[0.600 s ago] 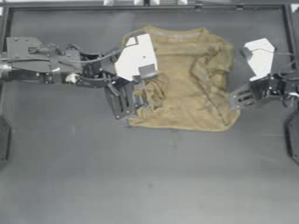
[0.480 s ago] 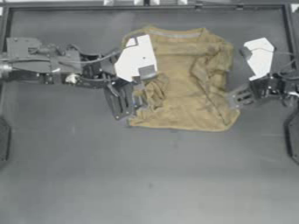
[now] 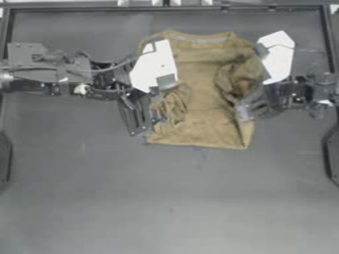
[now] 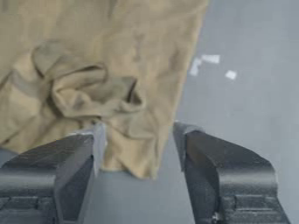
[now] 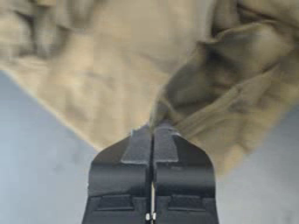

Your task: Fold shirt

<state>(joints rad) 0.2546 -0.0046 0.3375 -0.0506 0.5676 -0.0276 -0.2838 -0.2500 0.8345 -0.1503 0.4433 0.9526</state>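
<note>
The tan shirt (image 3: 205,89) lies rumpled on the dark table at the back middle, neckband toward the far edge. My left gripper (image 3: 142,119) sits at the shirt's left lower edge. In the left wrist view it (image 4: 140,144) is open, with a bunched corner of the shirt (image 4: 88,52) reaching between its fingers. My right gripper (image 3: 244,113) is at the shirt's right side. In the right wrist view it (image 5: 153,131) is shut on a raised fold of the shirt (image 5: 116,65).
A metal frame rail (image 3: 172,7) runs along the table's far edge. Small white marks (image 4: 210,59) dot the table beside the shirt's hem. Bare dark table spreads in front of the shirt, with dark arm bases at the left (image 3: 3,158) and right (image 3: 334,158) edges.
My right gripper has shifted a little to the left, drawing the shirt's right edge inward. The left gripper has barely moved.
</note>
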